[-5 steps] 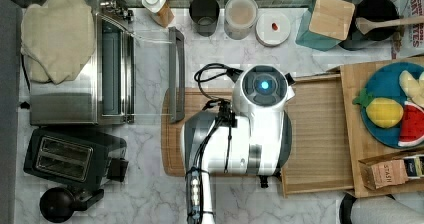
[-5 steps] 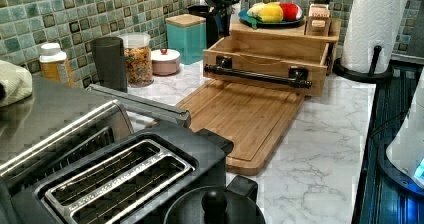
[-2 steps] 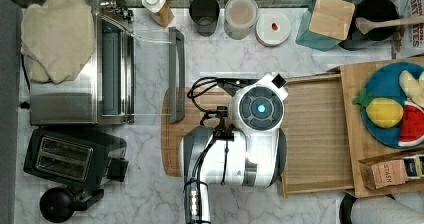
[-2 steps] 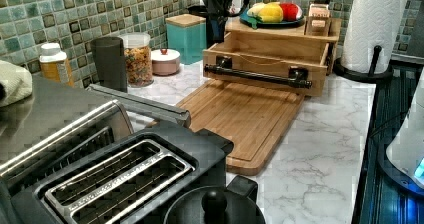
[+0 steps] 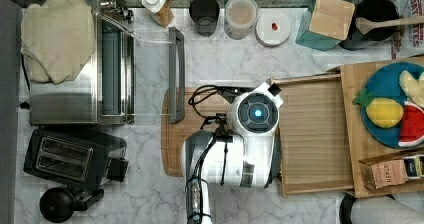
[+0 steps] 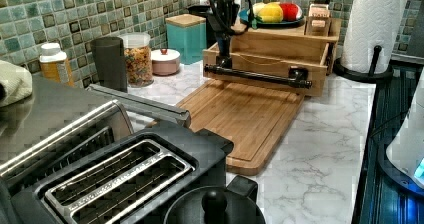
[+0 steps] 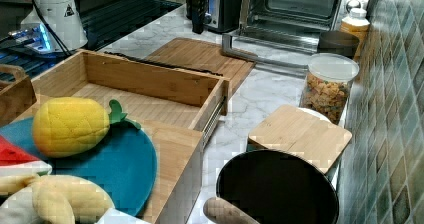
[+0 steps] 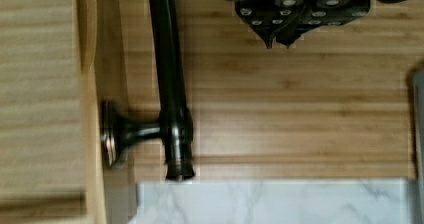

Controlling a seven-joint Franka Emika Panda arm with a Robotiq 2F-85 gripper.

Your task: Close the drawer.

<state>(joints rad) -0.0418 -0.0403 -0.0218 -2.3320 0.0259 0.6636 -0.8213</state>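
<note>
Top view first: the white arm [image 5: 235,154] has shifted slightly toward the top view's bottom since a second ago, and its blue-lit wrist still hangs above the cutting board, by the front edge of the drawer [image 5: 312,134]. The drawer itself looks no further in than before; it is pulled well out of the wooden box [image 5: 357,179], its pale slatted floor bare. In the left view the gripper [image 6: 223,59] has come down at the end of the dark bar handle [image 6: 257,75] nearer the tiled wall, whereas a second ago it hung up by the plate. From the wrist view the fingertips [image 8: 278,34] appear drawn together to a point beside the handle, over the board, gripping nothing.

The counter [image 5: 235,64] is white marble with grey veins, backed by a green mosaic tile wall [image 6: 60,14]. On the box top rests a blue plate [image 5: 382,91] of toy fruit, including a yellow pineapple [image 7: 70,125]. Along the wall stand a spice bottle [image 5: 157,5], a dark cup [image 5: 205,15], a cereal jar [image 7: 327,80], a small lidded dish [image 5: 273,27] and a teal canister with a wooden lid [image 5: 329,19]. A toaster oven [image 5: 80,79] with its door open and a black toaster [image 5: 70,156] fill the top view's left. A paper towel roll [image 6: 377,26] stands just beside the box.
</note>
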